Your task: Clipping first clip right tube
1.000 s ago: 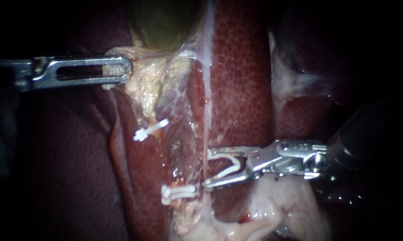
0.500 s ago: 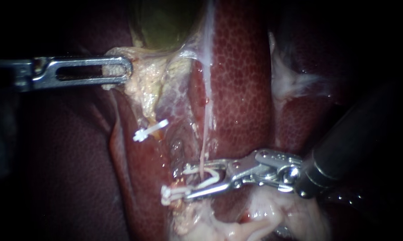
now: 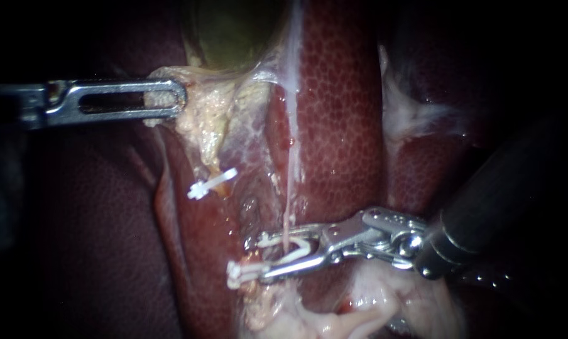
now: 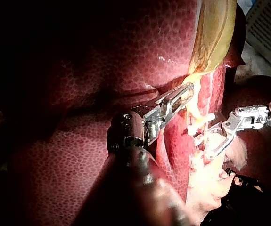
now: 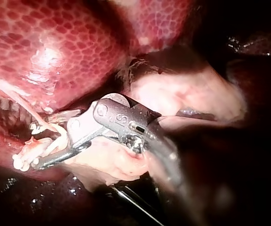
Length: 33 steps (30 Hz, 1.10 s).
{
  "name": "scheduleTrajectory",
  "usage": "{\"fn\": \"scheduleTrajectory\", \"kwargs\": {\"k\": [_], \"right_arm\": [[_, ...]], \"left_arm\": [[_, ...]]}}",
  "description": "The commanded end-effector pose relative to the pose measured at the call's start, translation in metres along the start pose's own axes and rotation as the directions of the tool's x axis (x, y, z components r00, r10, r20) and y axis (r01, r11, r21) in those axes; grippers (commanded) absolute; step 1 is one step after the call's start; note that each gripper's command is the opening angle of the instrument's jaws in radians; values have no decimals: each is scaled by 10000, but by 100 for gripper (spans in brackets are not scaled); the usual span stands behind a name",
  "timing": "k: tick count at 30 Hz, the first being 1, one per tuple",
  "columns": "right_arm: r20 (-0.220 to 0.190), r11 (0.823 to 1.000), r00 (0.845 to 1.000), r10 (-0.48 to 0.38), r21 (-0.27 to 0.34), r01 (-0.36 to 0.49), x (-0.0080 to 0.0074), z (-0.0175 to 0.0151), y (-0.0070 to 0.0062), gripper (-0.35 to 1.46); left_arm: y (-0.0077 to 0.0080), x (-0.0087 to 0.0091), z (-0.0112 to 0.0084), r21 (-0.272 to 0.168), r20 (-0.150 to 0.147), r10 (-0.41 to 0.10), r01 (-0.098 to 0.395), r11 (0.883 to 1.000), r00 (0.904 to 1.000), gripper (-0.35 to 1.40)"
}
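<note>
Clip poised: the hand of my right instrument (image 3: 260,257) grasps an open white clip (image 3: 300,252) set astride the right tube (image 3: 288,188). The tube is the thin pale strand running down over the liver (image 3: 340,113), just beside a closed clip (image 3: 249,271) on the neighbouring tissue. My left instrument (image 3: 176,100) has its hand clenched on pale tissue (image 3: 202,122) below the gallbladder (image 3: 227,31), stretching the field. By my reading, the step in hand is seating the clip. The next move calls for a firm squeeze to lock it, once both arms plainly pass the tube.
</note>
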<state>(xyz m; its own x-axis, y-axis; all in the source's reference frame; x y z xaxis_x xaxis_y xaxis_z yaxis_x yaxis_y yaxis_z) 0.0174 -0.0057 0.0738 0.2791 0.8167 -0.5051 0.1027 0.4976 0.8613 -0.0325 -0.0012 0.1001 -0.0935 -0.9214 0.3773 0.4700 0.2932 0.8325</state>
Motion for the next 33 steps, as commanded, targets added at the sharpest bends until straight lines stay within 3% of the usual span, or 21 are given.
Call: {"fn": "scheduleTrajectory", "kwargs": {"k": [1,11,17,19,33], "right_arm": [[7,10000,10000,52,6,-52,0,0,0,31],[178,9952,9951,974,93,-975,-3,-5,1,1],[546,9929,9918,1156,229,-1169,-5,-8,-1,-35],[693,9929,9914,1109,349,-1135,-5,-9,-2,-35],[701,9919,9904,1189,353,-1216,-5,-8,-2,-35]], "left_arm": [[0,0,0,1,-1,2,-2,10000,10000,-35],[0,0,0,0,0,2,-2,10000,10000,-35],[-1,0,0,-3,1,1,-1,10000,10000,-35],[-1,0,0,-4,2,1,-1,10000,10000,-35],[-1,0,0,-5,3,1,-1,10000,10000,-35]]}}
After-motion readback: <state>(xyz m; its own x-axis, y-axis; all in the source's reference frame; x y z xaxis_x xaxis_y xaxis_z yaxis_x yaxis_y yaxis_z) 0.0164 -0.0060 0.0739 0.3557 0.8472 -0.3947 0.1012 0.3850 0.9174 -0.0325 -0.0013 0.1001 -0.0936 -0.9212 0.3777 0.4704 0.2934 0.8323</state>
